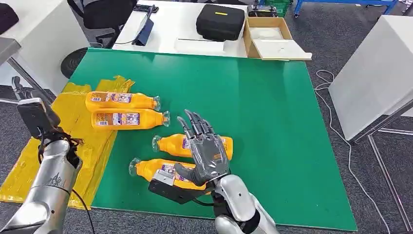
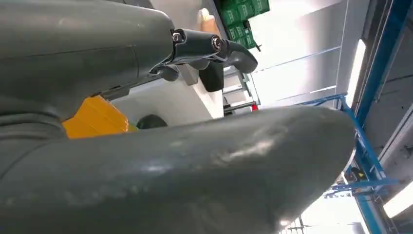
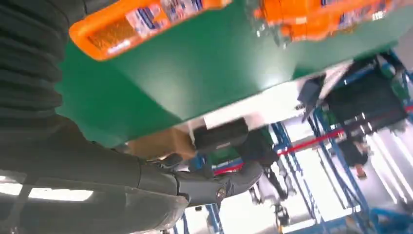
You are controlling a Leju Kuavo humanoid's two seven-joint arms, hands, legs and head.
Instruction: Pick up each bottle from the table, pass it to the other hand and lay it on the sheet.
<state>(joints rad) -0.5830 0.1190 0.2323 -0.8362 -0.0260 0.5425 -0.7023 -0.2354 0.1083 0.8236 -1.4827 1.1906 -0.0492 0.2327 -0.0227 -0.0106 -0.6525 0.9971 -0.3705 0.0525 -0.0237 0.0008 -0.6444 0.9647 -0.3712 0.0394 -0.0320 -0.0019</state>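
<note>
We count four orange bottles lying on their sides on the green worktop (image 1: 272, 112): two are on or at the edge of the yellow sheet (image 1: 83, 146) at the left, the far bottle (image 1: 122, 100) and the one beside it (image 1: 127, 118), apparently touching along their length. Two others lie on the bare green, the middle bottle (image 1: 170, 144) and the nearest bottle (image 1: 156, 169), just apart from each other. We judge them full of orange liquid, so fairly heavy for their size, with stiff smooth plastic walls and glossy labels that may slip; being round, they could roll when nudged. The best hold looks to be across the labelled body near its middle, not the narrow clear cap end. The right hand (image 1: 207, 151) hovers over these two bottles, back upward, fingers spread and reaching forward, holding nothing. The left hand (image 2: 209, 53) is raised at the left side over the sheet; its fingers look loosely apart with nothing in them, though we cannot be sure.
</note>
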